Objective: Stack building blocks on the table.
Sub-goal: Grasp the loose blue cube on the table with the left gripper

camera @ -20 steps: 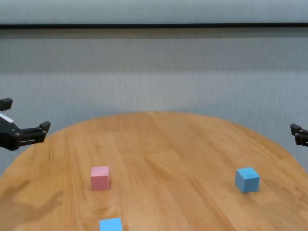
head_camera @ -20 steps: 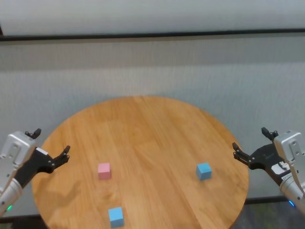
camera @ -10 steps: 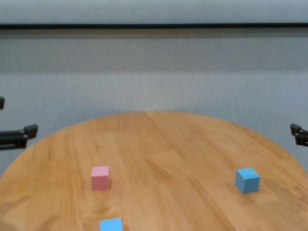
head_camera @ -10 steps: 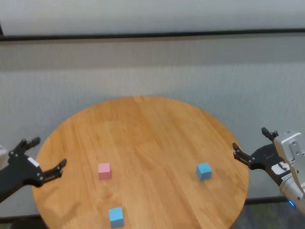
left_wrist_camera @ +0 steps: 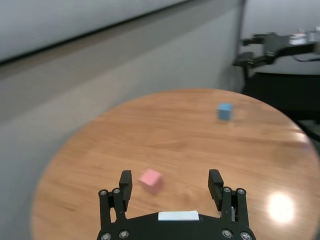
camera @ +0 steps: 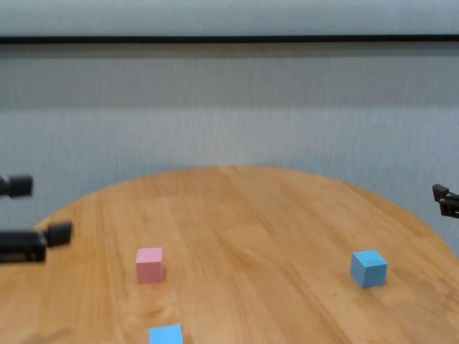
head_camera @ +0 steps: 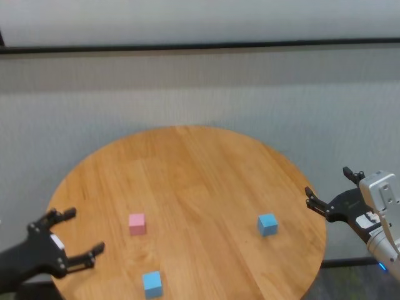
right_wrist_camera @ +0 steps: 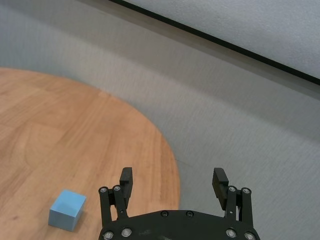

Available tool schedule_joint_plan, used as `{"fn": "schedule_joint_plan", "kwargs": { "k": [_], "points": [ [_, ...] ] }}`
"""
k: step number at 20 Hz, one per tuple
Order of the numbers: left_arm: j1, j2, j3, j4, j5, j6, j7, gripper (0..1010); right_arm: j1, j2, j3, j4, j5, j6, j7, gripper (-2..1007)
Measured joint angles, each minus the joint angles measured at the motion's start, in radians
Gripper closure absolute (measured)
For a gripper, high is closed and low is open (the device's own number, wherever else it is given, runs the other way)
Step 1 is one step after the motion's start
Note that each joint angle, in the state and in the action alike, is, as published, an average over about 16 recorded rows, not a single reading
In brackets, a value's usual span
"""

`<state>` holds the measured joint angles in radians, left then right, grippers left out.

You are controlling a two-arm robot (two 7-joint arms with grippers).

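Observation:
Three small cubes lie apart on the round wooden table (head_camera: 187, 169). The pink block (head_camera: 137, 224) is left of centre. One blue block (head_camera: 152, 284) lies near the front edge. The other blue block (head_camera: 267, 224) is at the right. My left gripper (head_camera: 78, 234) is open and empty at the table's front left edge, left of the pink block (left_wrist_camera: 150, 178). My right gripper (head_camera: 326, 190) is open and empty just off the right edge, right of the blue block (right_wrist_camera: 67, 209).
A grey wall with a dark stripe (head_camera: 200, 45) stands behind the table. A black stand (left_wrist_camera: 280, 90) shows beyond the table in the left wrist view.
My left gripper has moved nearer, toward the table's front left, now pointing at the blocks. The right arm and the blocks have not moved.

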<state>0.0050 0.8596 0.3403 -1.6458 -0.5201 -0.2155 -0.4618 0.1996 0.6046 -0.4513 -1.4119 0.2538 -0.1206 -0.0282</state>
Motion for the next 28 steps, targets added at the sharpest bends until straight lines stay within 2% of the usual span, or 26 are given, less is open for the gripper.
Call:
{"fn": "schedule_joint_plan", "kwargs": {
  "k": [4,12,18,28],
  "points": [
    [0.004,-0.006,0.024,-0.005,0.003,0.0,-0.054,10,0.0,0.0,0.0,0.0,0.0,0.0,0.0,1],
    [-0.015,-0.046,0.087,0.009,0.061,0.004,-0.124,10,0.0,0.0,0.0,0.0,0.0,0.0,0.0,0],
    [-0.037,-0.081,0.116,0.029,0.098,0.019,-0.152,10,0.0,0.0,0.0,0.0,0.0,0.0,0.0,0],
    [-0.08,-0.144,0.145,0.092,0.147,0.057,-0.184,10,0.0,0.0,0.0,0.0,0.0,0.0,0.0,0]
  ]
}}
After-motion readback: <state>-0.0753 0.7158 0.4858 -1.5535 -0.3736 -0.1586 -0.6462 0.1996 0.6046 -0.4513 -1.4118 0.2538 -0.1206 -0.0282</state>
